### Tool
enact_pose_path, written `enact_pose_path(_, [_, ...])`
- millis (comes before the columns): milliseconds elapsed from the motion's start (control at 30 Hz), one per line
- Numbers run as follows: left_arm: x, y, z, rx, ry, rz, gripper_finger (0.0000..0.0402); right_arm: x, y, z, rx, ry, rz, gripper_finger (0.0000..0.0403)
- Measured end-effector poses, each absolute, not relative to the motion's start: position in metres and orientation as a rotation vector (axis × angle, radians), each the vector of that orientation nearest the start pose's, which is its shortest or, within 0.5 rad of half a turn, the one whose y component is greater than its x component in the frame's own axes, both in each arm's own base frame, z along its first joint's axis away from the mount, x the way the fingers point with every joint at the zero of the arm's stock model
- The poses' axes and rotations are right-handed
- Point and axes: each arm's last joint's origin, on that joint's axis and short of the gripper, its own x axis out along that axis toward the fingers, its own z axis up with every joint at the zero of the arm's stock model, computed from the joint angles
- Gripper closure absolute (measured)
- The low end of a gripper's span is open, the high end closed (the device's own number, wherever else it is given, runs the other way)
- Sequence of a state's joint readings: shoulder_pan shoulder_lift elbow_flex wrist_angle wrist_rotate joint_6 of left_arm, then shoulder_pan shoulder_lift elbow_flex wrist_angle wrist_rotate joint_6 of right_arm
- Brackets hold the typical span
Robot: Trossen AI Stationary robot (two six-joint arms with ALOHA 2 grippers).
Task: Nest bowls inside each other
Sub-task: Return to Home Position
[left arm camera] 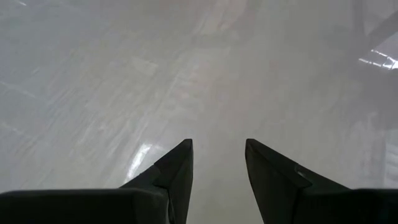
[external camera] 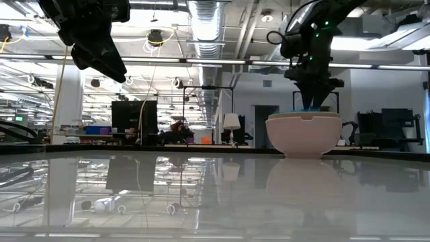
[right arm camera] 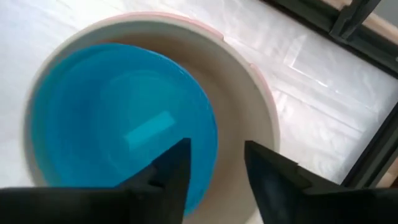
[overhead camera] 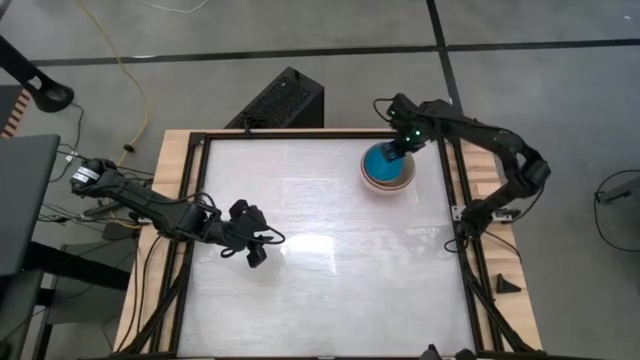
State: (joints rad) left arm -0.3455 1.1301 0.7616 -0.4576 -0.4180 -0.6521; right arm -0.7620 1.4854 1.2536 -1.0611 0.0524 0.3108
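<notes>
Blue plastic tops the nested bowls (overhead camera: pixel 387 168), which stand near the far right edge of the table (overhead camera: pixel 330 280). The right end effector (overhead camera: pixel 403 150), much the nearer of the two, hangs directly above the stack. It is released and empty, spread over the rim of the blue bowl (right arm camera: pixel 118 118), so a straight lift looks enough to clear it. The left end effector (overhead camera: pixel 257 243), likewise released and empty, hovers well apart over the table's left side. Glossy and white, the table mirrors the ceiling lights (external camera: pixel 201 13) of a large workshop behind.

l claw (left arm camera: pixel 219 144) & r claw (right arm camera: pixel 216 144) both raised, fingers apart.
</notes>
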Motion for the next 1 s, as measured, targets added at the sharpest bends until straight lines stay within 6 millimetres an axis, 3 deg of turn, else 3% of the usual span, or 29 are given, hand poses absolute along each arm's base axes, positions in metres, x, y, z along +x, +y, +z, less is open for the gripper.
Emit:
enact_pose_path(167, [0.212,-0.064,0.241,-0.312,0.704,0.31,0.0266,0.19,-0.179,0.296,0.687,1.06,-0.886,0.0174])
enact_pose_path(333, [0.212,-0.064,0.241,-0.312,0.704,0.31,0.0266,0.187,-0.151,0.321,0.667,0.949,-0.815,0.0169])
enact_pose_path(500, [0.213,-0.064,0.241,-0.309,0.701,0.308,0.0266,0.201,-0.109,0.342,0.588,0.815,-0.661,0.017])
enact_pose_path(733, [0.219,-0.066,0.248,-0.27,0.621,0.255,0.0266,0.234,-0.035,0.362,0.41,0.66,-0.303,0.017])
enact_pose_path(900, [0.223,-0.068,0.276,-0.247,0.478,0.19,0.0266,0.243,0.02,0.368,0.261,0.587,-0.09,0.0171])
enact_pose_path(1000, [0.22,-0.066,0.295,-0.215,0.413,0.171,0.0266,0.239,0.044,0.361,0.171,0.537,-0.051,0.0171])
